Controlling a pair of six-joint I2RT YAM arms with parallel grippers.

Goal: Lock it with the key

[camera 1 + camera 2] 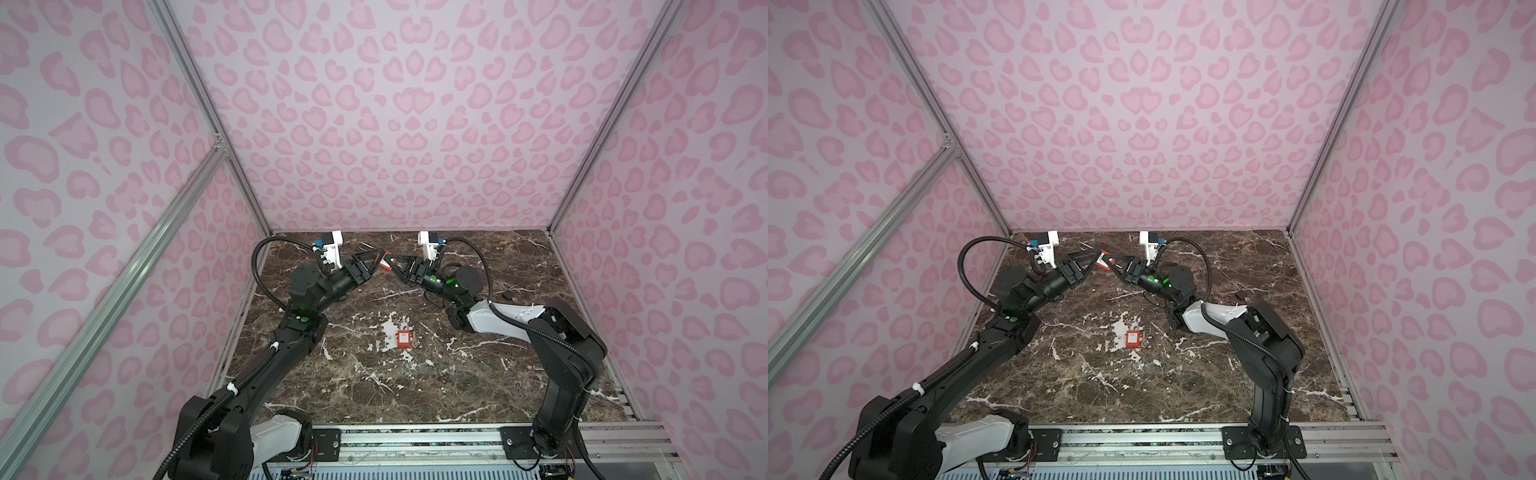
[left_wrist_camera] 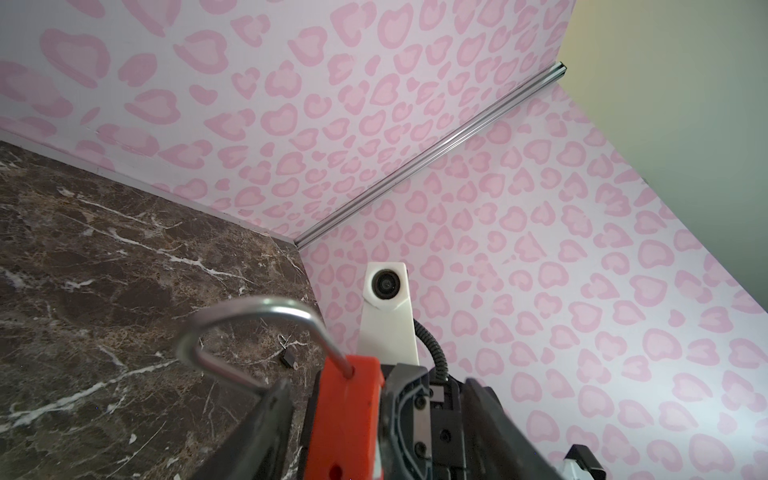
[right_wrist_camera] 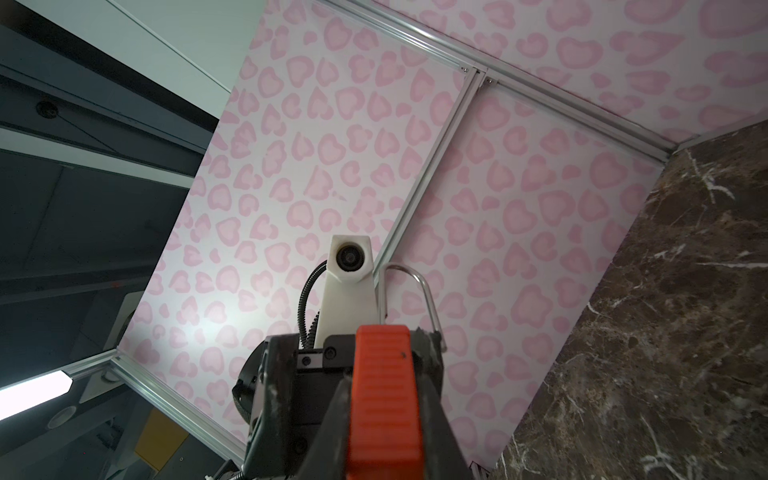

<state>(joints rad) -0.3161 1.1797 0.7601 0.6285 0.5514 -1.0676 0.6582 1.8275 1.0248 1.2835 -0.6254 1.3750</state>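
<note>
We have the red padlock (image 1: 387, 264) up in the air over the far end of the desk (image 1: 457, 386), between both arms and well clear of the surface.

The right gripper (image 1: 397, 263) has its fingers (image 3: 330, 428) clenched on the lock's narrow ribbed sides, with the body end-on to its wrist camera. The left gripper (image 1: 376, 257) straddles the same lock. In its wrist view those fingers (image 2: 259, 424) are spread, with part of the right arm's gripper inside the gap, so we call it released, not gripping.

We read this as a hand-off: right takes the body and left is freed to fetch a key. Holding it aloft makes sense, since no face is pinned against the desk.

The shackle (image 2: 257, 302) looks open. One leg enters the body and the other end hangs outside it, running behind a left finger, so it's not locked yet.

We can't pick out a key anywhere for sure. A second red padlock (image 1: 403, 338) lies flat mid-desk with something small just beside it, too small to call. A small dark padlock (image 1: 509, 294) sits near the desk's right edge, well apart from both.

The risk we see is a one-arm pinch on smooth plastic. Pushing the shackle home or a key in could twist the lock in the fingers.
</note>
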